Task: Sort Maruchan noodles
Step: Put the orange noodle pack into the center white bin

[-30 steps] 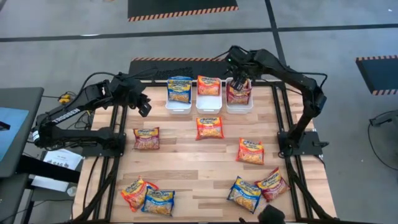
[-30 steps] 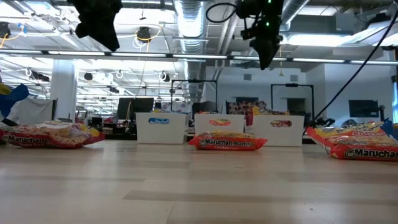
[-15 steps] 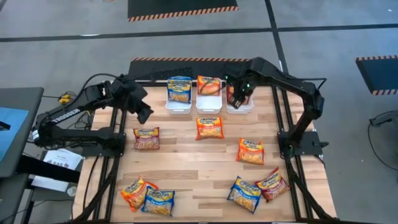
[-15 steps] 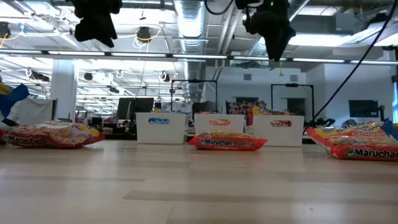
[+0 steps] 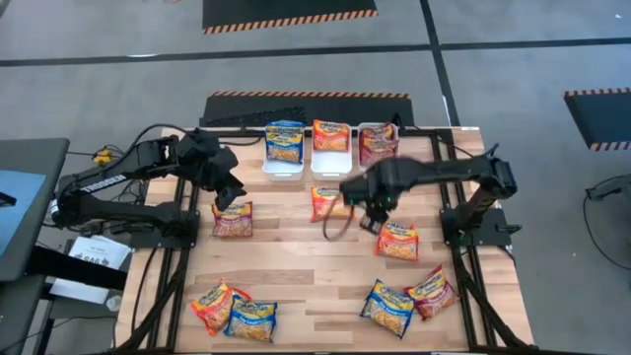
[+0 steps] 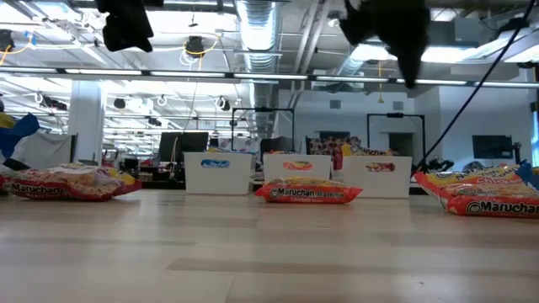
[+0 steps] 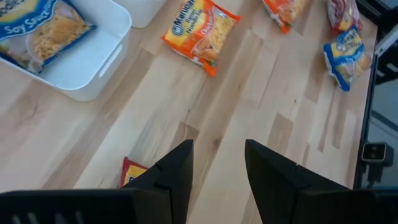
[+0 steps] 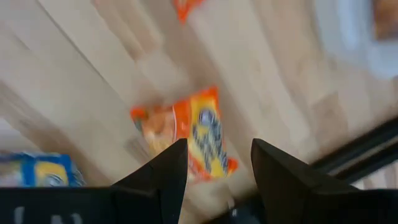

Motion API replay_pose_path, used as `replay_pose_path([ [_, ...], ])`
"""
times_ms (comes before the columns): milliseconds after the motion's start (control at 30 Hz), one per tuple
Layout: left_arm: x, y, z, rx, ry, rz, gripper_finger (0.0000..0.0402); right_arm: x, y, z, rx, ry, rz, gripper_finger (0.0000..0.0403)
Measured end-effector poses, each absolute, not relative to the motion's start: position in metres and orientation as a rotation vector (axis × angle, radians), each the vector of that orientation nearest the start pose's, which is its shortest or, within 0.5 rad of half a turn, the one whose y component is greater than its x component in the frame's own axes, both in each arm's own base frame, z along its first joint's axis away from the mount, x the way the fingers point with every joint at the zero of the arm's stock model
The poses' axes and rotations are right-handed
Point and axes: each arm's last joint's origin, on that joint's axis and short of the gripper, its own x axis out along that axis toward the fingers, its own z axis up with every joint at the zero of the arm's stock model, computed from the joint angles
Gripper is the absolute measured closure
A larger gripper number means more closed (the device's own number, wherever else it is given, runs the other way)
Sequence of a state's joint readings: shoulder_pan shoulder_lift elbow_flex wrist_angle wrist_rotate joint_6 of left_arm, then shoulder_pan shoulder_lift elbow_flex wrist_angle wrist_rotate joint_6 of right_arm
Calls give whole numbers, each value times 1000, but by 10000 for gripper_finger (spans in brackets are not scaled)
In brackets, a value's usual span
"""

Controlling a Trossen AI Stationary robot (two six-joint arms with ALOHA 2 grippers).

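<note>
Three white trays [image 5: 284,168] at the table's far edge each hold Maruchan noodles [image 5: 284,141]: a blue packet, an orange one [image 5: 331,135] and a dark red one [image 5: 378,141]. Other packets lie loose on the wooden table [image 5: 306,266], among them an orange packet [image 5: 398,240] right of centre. The right gripper [image 5: 367,215] hangs above the table beside that packet, fingers spread and apparently empty, though its wrist view is blurred. The left gripper [image 5: 229,193] hovers over the dark red packet [image 5: 233,219] at the left, fingers apart, holding nothing.
</note>
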State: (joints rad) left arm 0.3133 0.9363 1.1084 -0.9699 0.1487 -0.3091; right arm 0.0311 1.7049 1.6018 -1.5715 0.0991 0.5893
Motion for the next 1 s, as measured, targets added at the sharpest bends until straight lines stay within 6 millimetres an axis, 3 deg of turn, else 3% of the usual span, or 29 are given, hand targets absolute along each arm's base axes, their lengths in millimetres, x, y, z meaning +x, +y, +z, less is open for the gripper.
replay_pose_path([
  [167,157,39,348,-433,761,254,271,272,30,261,335,1744,-567,202],
  [300,158,36,348,-413,764,255,271,253,42,238,430,1734,-480,202],
  [800,159,34,348,-402,761,291,271,172,27,231,770,1331,-661,202],
  [1000,158,35,348,-396,752,347,271,153,17,219,808,1311,-733,194],
])
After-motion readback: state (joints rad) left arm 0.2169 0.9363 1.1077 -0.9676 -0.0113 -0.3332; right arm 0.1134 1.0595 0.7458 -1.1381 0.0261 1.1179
